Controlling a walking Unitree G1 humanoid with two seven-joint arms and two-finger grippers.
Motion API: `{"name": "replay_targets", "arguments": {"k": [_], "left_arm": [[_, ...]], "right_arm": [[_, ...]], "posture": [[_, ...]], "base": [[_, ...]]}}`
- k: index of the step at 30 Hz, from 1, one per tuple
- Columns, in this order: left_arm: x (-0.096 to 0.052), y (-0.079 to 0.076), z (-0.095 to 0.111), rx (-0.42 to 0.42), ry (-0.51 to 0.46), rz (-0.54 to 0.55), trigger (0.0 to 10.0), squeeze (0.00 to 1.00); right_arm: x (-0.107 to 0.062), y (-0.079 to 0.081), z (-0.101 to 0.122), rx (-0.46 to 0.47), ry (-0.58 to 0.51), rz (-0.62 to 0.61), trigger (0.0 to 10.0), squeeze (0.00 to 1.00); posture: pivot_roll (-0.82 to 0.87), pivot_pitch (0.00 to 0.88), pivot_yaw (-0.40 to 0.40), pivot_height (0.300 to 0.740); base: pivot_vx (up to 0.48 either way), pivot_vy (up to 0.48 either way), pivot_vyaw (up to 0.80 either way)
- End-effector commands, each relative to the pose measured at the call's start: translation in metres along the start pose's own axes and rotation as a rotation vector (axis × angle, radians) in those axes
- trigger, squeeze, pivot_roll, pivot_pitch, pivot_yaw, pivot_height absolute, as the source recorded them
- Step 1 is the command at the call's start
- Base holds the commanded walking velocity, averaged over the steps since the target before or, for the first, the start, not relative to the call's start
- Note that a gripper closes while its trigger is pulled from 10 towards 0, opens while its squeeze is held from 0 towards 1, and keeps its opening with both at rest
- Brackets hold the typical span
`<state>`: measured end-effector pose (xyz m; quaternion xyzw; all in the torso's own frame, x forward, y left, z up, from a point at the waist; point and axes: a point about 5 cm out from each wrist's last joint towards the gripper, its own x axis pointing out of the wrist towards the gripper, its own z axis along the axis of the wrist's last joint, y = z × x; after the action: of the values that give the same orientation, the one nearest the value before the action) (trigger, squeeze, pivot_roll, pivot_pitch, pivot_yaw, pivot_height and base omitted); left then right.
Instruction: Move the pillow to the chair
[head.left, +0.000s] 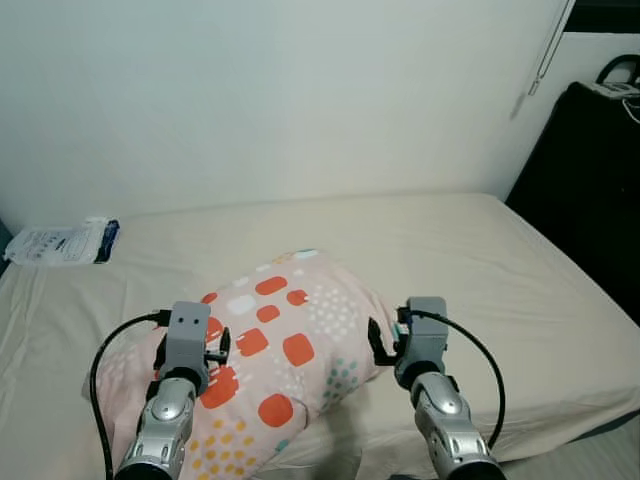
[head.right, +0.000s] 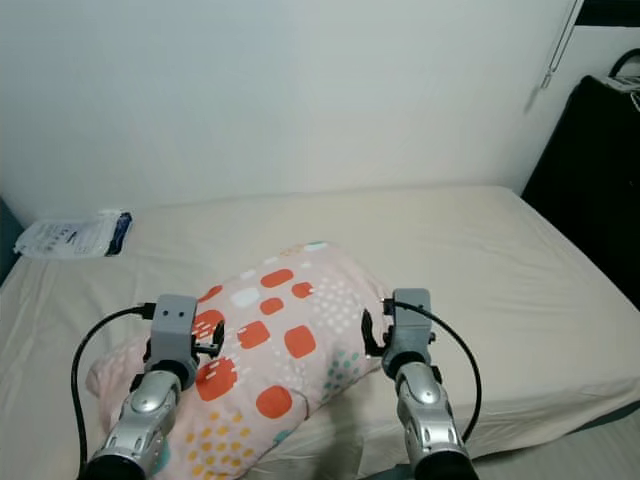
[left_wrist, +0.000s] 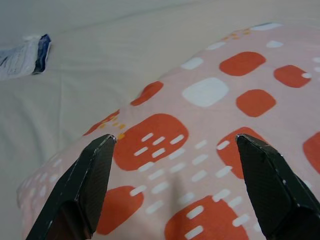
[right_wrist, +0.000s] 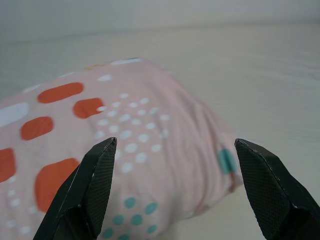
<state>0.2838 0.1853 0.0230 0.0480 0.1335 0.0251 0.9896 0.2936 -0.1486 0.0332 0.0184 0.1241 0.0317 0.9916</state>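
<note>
- Beige bed (head.left: 520, 290) is lying against a white wall, carrying the pillow (head.left: 285, 345) near its front edge.
- Left gripper (left_wrist: 175, 150) is hovering spread wide over the pillow, gripping nothing.
- Right gripper (right_wrist: 175, 150) is gaping wide at the pillow's right end, empty.

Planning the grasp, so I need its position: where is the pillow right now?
The pillow lies on the bed, near its front edge, between the open left gripper and right gripper.

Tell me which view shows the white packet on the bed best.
The right eye view: the white packet lies whole on the bed by the wall. The left eye view shows it too, nearer the frame edge. The left wrist view catches one cropped end.
</note>
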Motion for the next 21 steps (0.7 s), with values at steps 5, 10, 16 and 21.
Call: {"name": "replay_targets", "arguments": {"k": [5, 10, 16, 21], "left_arm": [[-0.0019, 0.0052, -0.0044, -0.007, 0.02, 0.011, 10.0, 0.0], [-0.003, 0.0041, -0.0033, -0.022, 0.001, 0.012, 10.0, 0.0], [-0.0041, 0.003, -0.001, -0.023, -0.014, -0.014, 10.0, 0.0], [-0.003, 0.0094, -0.001, -0.031, -0.002, 0.026, 10.0, 0.0]], "right_arm": [[0.0009, 0.0016, -0.0026, -0.009, 0.013, 0.005, 10.0, 0.0], [0.0029, -0.0028, -0.0043, -0.006, 0.028, -0.025, 10.0, 0.0], [0.0031, -0.0009, -0.0044, -0.02, 0.02, -0.012, 10.0, 0.0], [0.0035, 0.0024, -0.0035, -0.017, 0.014, -0.015, 10.0, 0.0]], "posture": [[0.11, 0.0, -0.088, 0.74], [0.12, 0.0, -0.085, 0.74], [0.13, 0.0, -0.088, 0.74], [0.13, 0.0, -0.087, 0.74]], "base": [[0.0, 0.0, 0.0], [0.0, 0.0, 0.0], [0.0, 0.0, 0.0], [0.0, 0.0, 0.0]]}}
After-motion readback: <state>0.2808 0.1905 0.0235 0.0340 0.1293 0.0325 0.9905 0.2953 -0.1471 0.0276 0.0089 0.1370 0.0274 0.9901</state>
